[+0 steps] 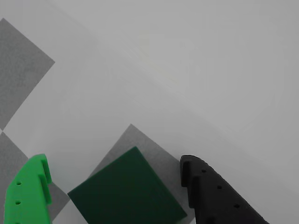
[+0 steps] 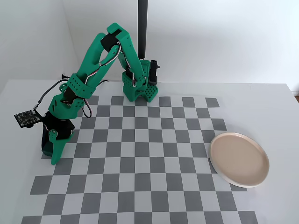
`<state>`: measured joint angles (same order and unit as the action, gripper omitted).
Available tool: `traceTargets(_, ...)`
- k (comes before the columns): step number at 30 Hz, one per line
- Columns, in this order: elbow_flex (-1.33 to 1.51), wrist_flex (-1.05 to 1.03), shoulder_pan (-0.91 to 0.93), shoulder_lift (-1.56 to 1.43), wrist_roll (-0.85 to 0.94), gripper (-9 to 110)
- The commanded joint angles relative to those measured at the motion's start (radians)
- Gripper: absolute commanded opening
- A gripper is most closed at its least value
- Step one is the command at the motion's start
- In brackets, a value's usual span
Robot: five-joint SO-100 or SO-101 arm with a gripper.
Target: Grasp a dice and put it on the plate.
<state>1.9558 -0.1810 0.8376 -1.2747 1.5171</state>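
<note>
My pincer [image 1: 114, 186] stands released, its bright green finger [image 1: 29, 193] at the lower left of the wrist view and its black finger [image 1: 215, 196] at the lower right, with the dice [image 1: 126, 191] between them at the bottom centre of that frame; a strip of checkered mat shows on either side of the cube, so I judge that neither finger is pressing it yet, though the bottom edge of the frame cuts off the lower part and I cannot be sure; the dice lies on a grey square, turned cornerwise to the view. In the fixed view my pincer [image 2: 52, 151] is down at the left edge of the checkered mat [image 2: 140, 163], and only a dark sliver of the dice [image 2: 46, 150] shows beside it; the plate [image 2: 239, 159] sits at the right of that frame, well apart from me, bare, partly over the mat's right edge on the white table [image 2: 261, 107].

So, as I judge it: the approach is made, the closing, the lift, the carry across the board and the setting down on the plate are all left. I can read no writing or brand anywhere; the cube's faces are plain, and the small board [image 2: 26, 117] on my wrist is too small to read.
</note>
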Motion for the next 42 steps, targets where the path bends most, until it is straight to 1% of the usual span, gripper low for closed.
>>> traceTargets(1,-0.069,0.018,0.008,-0.006,0.012,24)
traceTargets(18,-0.066,0.025,0.009,0.009,0.044,24)
traceTargets(42,-0.009,-0.035,0.008,-0.015,0.109,23)
